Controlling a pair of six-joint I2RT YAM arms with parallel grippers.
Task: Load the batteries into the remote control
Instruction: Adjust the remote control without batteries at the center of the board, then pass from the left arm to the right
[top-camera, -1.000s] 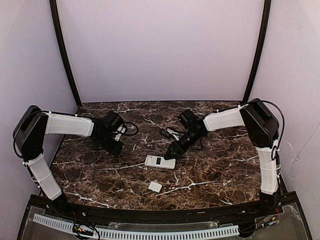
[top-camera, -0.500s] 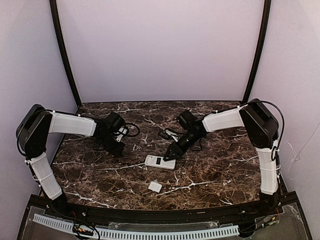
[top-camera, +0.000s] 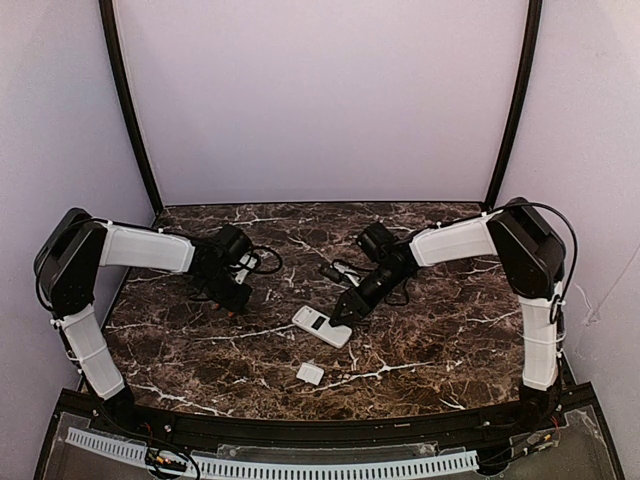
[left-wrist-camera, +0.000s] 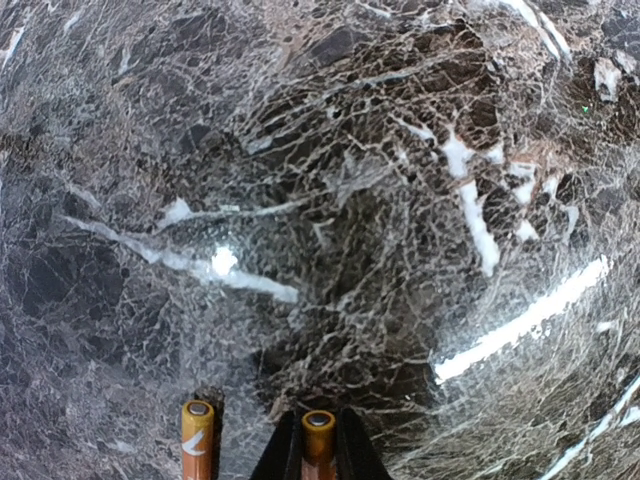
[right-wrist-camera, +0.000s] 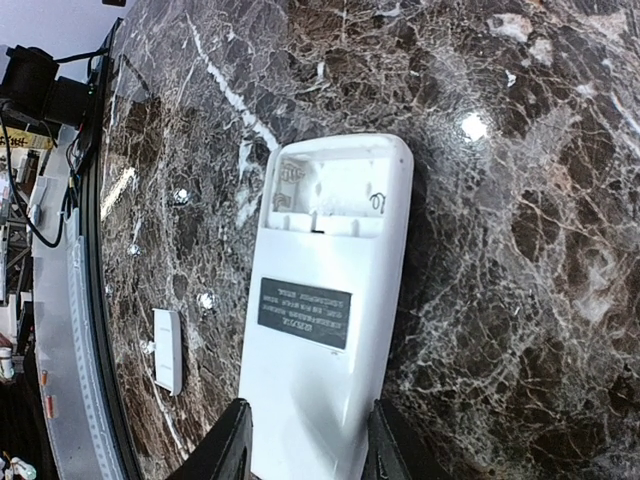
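Observation:
The remote control (top-camera: 322, 326) lies near the table's middle with its white back up. Its open battery recess (right-wrist-camera: 335, 190) and dark label show in the right wrist view. My right gripper (top-camera: 347, 310) is shut on the remote's (right-wrist-camera: 325, 300) near end, one finger (right-wrist-camera: 225, 445) on each long side. My left gripper (top-camera: 234, 297) is at the left, shut on one orange battery (left-wrist-camera: 319, 446) low over the marble. A second orange battery (left-wrist-camera: 197, 442) lies just to its left, outside the fingers. The batteries barely show in the top view.
The small white square cover (top-camera: 310, 374) lies on the marble in front of the remote and also shows in the right wrist view (right-wrist-camera: 168, 351). A small dark object with a white cable (top-camera: 332, 268) behind the remote is part of my right gripper. The table's front rail (top-camera: 300, 465) runs along the near edge.
The remote has turned from lying level to slanting, its right end swung nearer the front. My right gripper shifted slightly with it. My left gripper moved a little to the right.

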